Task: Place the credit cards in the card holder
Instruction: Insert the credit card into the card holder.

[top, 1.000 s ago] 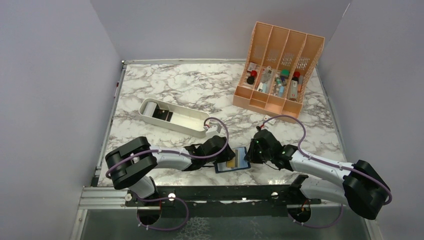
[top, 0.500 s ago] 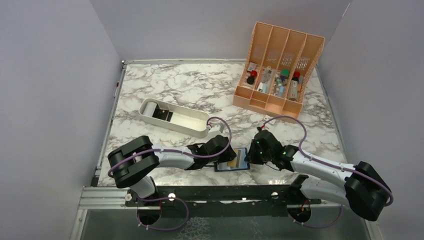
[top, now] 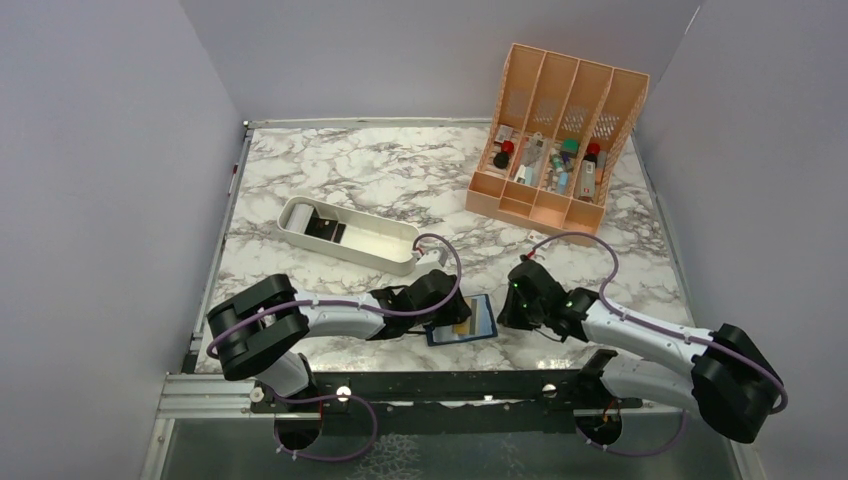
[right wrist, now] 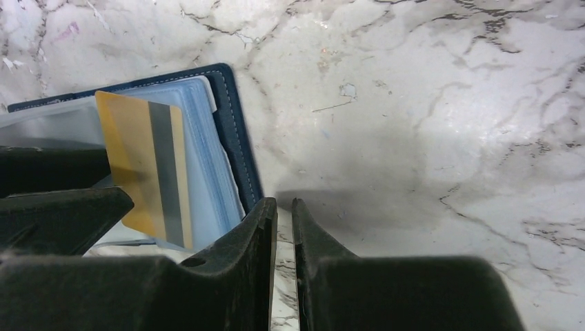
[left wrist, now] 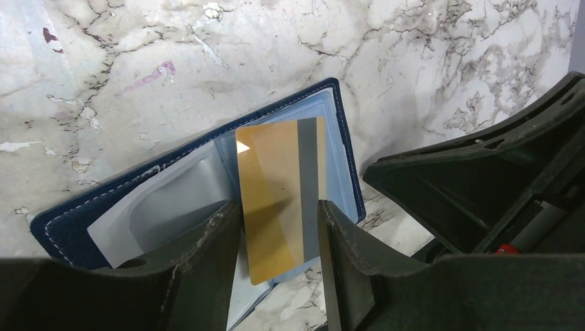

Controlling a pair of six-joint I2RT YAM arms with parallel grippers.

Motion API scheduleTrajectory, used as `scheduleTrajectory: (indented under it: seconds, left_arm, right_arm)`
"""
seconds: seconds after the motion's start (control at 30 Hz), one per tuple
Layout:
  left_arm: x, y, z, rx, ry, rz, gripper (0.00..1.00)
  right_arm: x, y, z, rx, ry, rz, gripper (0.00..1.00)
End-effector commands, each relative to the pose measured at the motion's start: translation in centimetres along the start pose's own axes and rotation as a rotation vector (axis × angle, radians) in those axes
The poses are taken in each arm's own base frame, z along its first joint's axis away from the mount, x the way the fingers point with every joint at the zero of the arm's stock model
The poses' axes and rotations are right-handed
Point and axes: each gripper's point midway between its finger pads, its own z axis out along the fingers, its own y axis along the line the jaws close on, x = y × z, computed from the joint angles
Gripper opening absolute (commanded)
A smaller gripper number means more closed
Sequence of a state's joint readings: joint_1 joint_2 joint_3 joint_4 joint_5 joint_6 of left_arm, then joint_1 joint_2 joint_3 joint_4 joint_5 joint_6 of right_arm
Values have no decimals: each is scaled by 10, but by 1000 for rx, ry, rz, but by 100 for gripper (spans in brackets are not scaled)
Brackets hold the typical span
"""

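**Two arms at the open card holder.** The marbled surface [top: 330, 180] is carrying everything shown. The left arm [top: 330, 315] and the right arm [top: 640, 335] are reaching in low from opposite sides, bringing their jaws close together over the task's things. An orange file organizer [top: 555, 130] is standing well beyond the right jaws. A white tray [top: 350, 252] is lying beyond the left jaws, apart from them.

The card holder [left wrist: 76, 217], navy outside with pale blue pockets inside, is lying open and flat on the surface. It is directly beneath and ahead of the left jaws, and just to the left of the right jaws in their own view.

The left jaws are part open at a gold card [left wrist: 272, 186]. The card, with a grey stripe, is tilting with its far end over the holder's pale pockets. Whether that end is entering a pocket cannot be told.

The right jaws are sitting almost together, with only a thin slit between them and nothing in it. Their tip is resting just beside the holder's navy edge, and whether it is touching cannot be told.
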State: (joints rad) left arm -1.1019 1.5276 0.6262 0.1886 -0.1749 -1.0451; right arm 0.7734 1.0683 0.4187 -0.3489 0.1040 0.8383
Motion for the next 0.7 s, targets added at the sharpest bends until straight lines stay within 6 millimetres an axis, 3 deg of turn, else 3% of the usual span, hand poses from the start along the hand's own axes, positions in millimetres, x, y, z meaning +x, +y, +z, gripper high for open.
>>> scheduleTrajectory:
  seconds: [0.0, 0.43, 0.67]
  left_arm:
    - [3, -11, -8, 47, 21, 21, 48]
    - [18, -36, -3, 129, 80, -13, 48]
    - [16, -39, 4, 125, 71, -10, 48]
  right_arm:
    - [4, 1, 5, 1, 20, -11, 19]
    - [29, 11, 9, -101, 106, 34, 19]
    - [33, 12, 7, -123, 110, 57, 19]
